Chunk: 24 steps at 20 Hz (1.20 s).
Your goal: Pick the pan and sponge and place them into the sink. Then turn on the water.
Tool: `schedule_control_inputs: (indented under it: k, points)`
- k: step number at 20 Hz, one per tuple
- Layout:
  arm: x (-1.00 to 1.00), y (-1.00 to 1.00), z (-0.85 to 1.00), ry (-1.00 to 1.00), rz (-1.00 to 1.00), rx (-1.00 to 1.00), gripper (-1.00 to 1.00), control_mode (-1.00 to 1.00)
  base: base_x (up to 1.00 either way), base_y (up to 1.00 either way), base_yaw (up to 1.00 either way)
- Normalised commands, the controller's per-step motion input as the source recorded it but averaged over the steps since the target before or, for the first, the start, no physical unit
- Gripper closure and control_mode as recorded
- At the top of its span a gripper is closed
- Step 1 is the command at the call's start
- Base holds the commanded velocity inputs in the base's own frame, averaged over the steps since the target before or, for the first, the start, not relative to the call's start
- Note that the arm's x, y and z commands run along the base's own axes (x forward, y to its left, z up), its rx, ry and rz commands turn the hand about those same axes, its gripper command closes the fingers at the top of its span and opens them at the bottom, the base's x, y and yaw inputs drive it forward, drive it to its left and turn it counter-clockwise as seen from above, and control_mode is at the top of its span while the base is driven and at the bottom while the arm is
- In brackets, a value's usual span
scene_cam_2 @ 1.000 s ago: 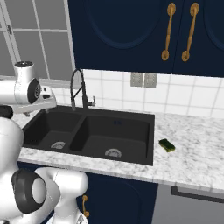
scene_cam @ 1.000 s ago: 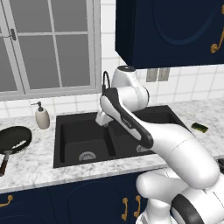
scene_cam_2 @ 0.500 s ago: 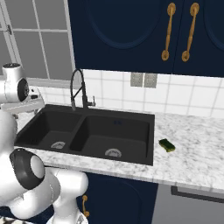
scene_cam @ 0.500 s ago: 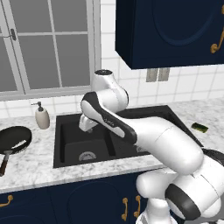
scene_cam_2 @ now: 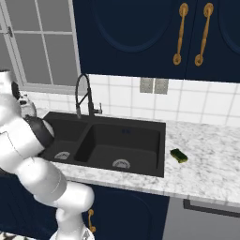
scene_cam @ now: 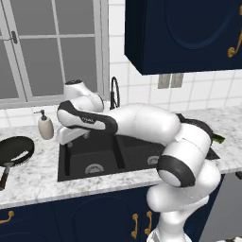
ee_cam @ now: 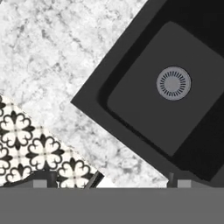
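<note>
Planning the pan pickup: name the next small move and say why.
Probably swing the hand further left toward the round black frying pan on the marble counter: the open fingers look down at the black sink's corner, holding nothing.

Sink (scene_cam_2: 108, 140): matt black, smooth, stone-like finish; drains (ee_cam: 173, 83) look like brushed silver metal with fine slots. Worktop (scene_cam_2: 206, 164): white-grey veined marble, polished. Pan (scene_cam: 15, 150): black, faint sheen inside; handle (scene_cam: 4, 176) dark reddish-brown, wood-like. Sponge (scene_cam_2: 178, 155): yellow-green body, darker green top, dull. Faucet (scene_cam_2: 83, 96): black metal with coiled spring neck. Soap dispenser (scene_cam: 45, 126): cream, smooth, ceramic or plastic. Cabinets (scene_cam_2: 136, 33): navy, satin; handles (scene_cam_2: 178, 33) brass-like. Wall tiles (scene_cam_2: 201, 105): glossy white. Floor (ee_cam: 30, 148): patterned black-and-white tile.
</note>
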Motion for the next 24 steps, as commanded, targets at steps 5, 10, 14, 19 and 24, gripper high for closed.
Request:
schedule_control_inputs:
  k: [5,10,14,19,24]
  points:
    - [0.49,1.00,-0.27,0.06,-0.04,-0.21,-1.00,-1.00,0.00,0.00,0.00]
    - [0.00,0.13,-0.01,0.00,-0.01,-0.01,-1.00,-1.00,0.00,0.00,0.00]
    - [0.00,0.44,-0.12,-0.03,-0.03,0.00,-1.00,-1.00,0.00,0.00,0.00]
    - [-0.01,0.42,-0.23,-0.13,-0.13,0.06,-1.00,-1.00,0.00,0.00,0.00]
    - [0.00,0.29,-0.20,-0.06,-0.18,0.15,-1.00,-1.00,0.00,0.00,0.00]
